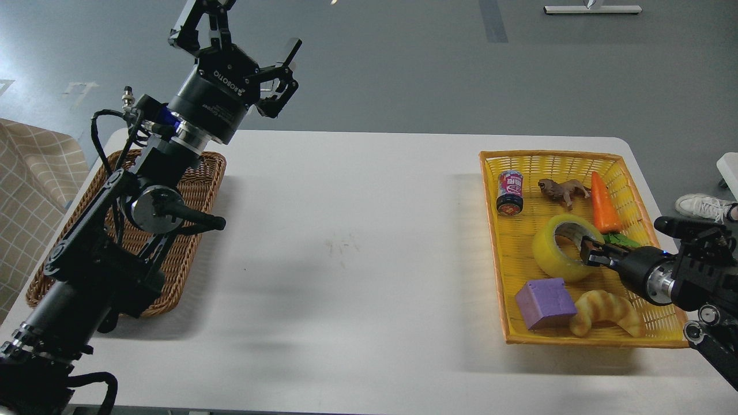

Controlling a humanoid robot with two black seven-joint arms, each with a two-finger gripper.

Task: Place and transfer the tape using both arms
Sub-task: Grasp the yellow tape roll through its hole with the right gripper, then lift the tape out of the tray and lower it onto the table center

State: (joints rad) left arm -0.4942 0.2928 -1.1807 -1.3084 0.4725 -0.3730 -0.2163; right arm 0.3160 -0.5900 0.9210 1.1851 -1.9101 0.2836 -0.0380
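Currently the tape [565, 249] lies inside the yellow basket [582, 340], roughly at the basket's middle, tilted so its grey-white core ring faces up and toward the right. Yellow basket sits on the white counter [357, 276], at the counter's right side.

Right end effector [589, 253] reaches into the yellow basket from the basket's right edge. Its tip is at the tape's rim, on the side nearest the carrot [603, 204]; one finger looks to sit inside the core ring. Fingers are dark and small, so I cannot tell whether they are clamped on the tape or only touching it.

Other contents, placed relative to the tape: small can [510, 192] beyond it toward the basket's far left corner; toy lion [564, 190] beyond it, between can and carrot; carrot beyond and to the right, its green top just beside the tape; purple cube [545, 304] nearer than the tape, by the basket's near wall; croissant [605, 313] just right of the cube.

Left end effector [245, 46] is raised high above the counter's far left edge, well apart from the tape, fingers spread wide, holding nothing. Left arm crosses over a brown wicker basket [196, 230], which rests on the counter's left side, well apart from the yellow basket.
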